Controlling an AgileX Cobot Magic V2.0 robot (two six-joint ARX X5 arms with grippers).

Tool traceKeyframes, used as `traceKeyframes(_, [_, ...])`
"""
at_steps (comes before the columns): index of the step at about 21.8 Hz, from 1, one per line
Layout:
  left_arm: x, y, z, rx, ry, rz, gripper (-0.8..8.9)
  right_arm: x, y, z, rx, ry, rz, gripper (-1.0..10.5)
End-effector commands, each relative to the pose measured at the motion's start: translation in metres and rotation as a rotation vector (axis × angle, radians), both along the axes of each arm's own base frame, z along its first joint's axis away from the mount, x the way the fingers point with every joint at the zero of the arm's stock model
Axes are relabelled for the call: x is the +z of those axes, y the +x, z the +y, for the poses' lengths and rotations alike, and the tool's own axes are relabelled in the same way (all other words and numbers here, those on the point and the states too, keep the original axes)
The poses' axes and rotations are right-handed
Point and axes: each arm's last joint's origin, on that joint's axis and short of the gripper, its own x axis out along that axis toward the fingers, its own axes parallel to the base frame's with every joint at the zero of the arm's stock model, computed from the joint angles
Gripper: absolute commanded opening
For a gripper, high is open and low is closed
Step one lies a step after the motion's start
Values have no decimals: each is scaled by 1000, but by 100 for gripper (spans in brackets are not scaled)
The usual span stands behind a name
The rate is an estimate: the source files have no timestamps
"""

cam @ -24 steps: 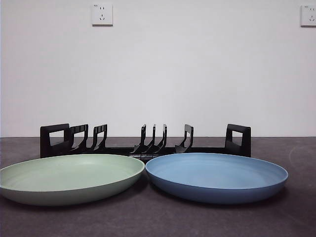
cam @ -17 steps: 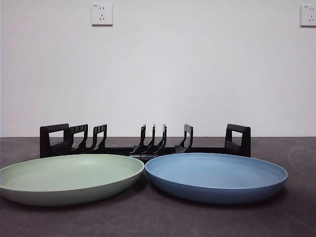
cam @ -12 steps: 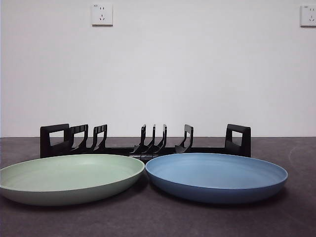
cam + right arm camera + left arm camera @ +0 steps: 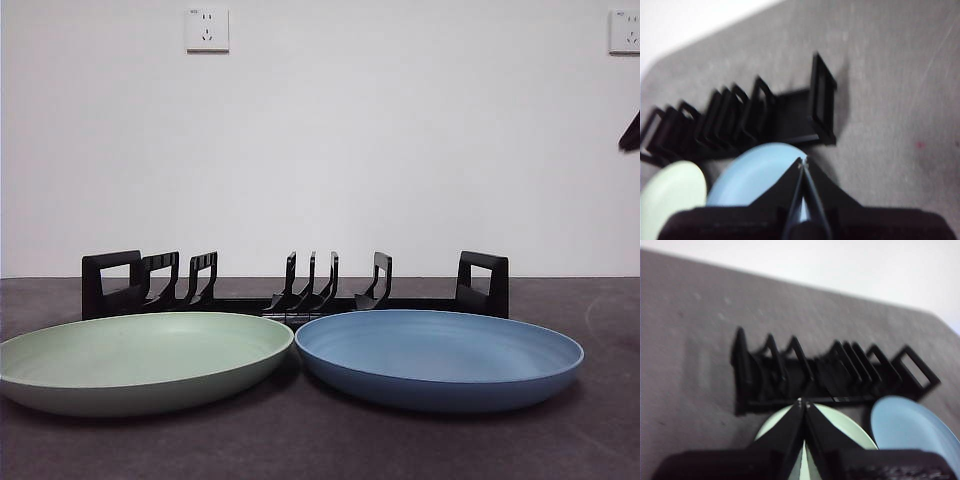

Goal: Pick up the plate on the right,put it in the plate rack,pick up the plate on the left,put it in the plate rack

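right hand [image 4: 802,165] shut, above blue plate [image 4: 757,172]

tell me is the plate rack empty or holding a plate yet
Empty: the plate rack shows bare prongs, and the blue plate and green plate lie flat on the table before it.

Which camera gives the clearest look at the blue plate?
The front view: the blue plate lies whole and sharp, right of the green plate. The right wrist view shows it blurred behind that end effector; the left wrist view shows only part.
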Motion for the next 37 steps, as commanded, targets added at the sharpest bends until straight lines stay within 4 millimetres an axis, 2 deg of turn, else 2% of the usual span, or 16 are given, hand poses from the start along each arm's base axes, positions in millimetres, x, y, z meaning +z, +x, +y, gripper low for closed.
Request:
traceKeyframes(1, [4,14,-2,-70,18,64,-6,-3,15,1,50,-68,87,-11])
traceKeyframes(7, [6,52,-13,-296,-54,225,-4,-20,49,6,223,-87,322,3])
traceKeyframes(8, [5,57,-15,-323,-61,242,0,-26,52,9,237,-96,343,20])
traceKeyframes(9, [5,60,-17,-329,-60,253,12,-30,55,11,249,-100,360,84])
traceKeyframes(11, [3,63,-22,-338,-55,258,200,-38,59,14,260,-102,388,211])
traceKeyframes(12, [3,63,-24,-344,-60,255,260,-41,61,16,269,-104,394,221])
traceKeyframes(17, [10,65,-37,-391,-79,198,259,-55,73,30,306,-115,390,218])
traceKeyframes(23, [24,63,-51,-388,-44,161,259,-85,83,42,322,-163,493,216])
traceKeyframes(25, [25,63,-54,-386,-33,157,259,-95,87,43,327,-160,515,153])
traceKeyframes(27, [25,62,-56,-380,-24,157,259,-105,88,44,328,-161,551,142])
traceKeyframes(28, [25,62,-57,-383,-23,157,259,-108,89,44,324,-159,565,88])
traceKeyframes(30, [25,61,-58,-391,-21,157,259,-107,89,45,322,-156,566,-17])
traceKeyframes(33, [25,60,-61,-428,14,130,258,-97,87,44,286,-129,547,-16])
traceKeyframes(37, [26,54,-75,-562,146,23,258,-65,79,43,255,-96,442,-16])
